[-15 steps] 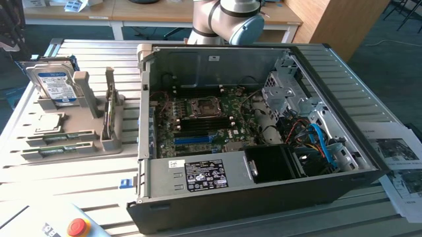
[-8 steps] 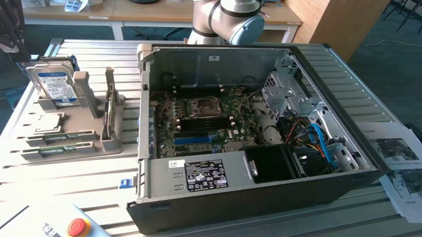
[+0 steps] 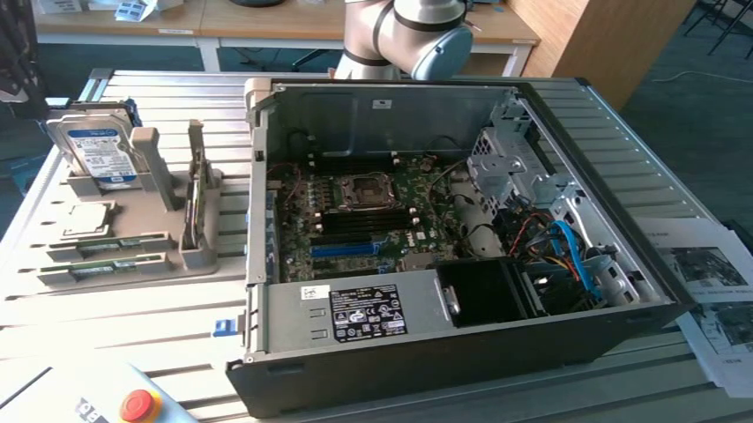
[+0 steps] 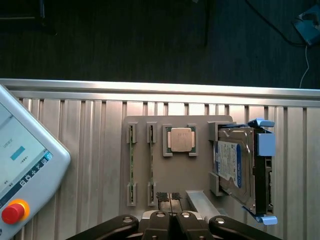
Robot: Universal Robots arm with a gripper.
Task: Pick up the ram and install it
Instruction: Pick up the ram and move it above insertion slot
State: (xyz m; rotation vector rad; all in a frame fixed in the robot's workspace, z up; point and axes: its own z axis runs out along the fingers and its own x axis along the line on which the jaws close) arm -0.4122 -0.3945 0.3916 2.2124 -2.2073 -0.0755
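slatted aluminium table (image 3: 659,167) carries a grey fixture tray (image 4: 175,175) beside an open pc case (image 3: 471,370). the ram (image 4: 151,160) stands on edge in the tray's end holders, just beside the cpu (image 4: 180,139), with a second stick (image 4: 131,160) parallel on its other side; neither is lifted. gripper (image 4: 169,197) hangs over the tray's edge near one end of the ram, fingers closed together with nothing between them. step in hand reads as the approach for the pick. my judgement: spread the fingers first, centre on the stick's mid-length, square the pads to its flat faces, and draw it straight out of the holders so it does not bind. wrist view gives the sticks edge-on from above and the fingertips. exterior view gives the motherboard (image 3: 353,220) inside the case, slots apparently unfilled, and the hard drive (image 3: 100,154) standing upright.
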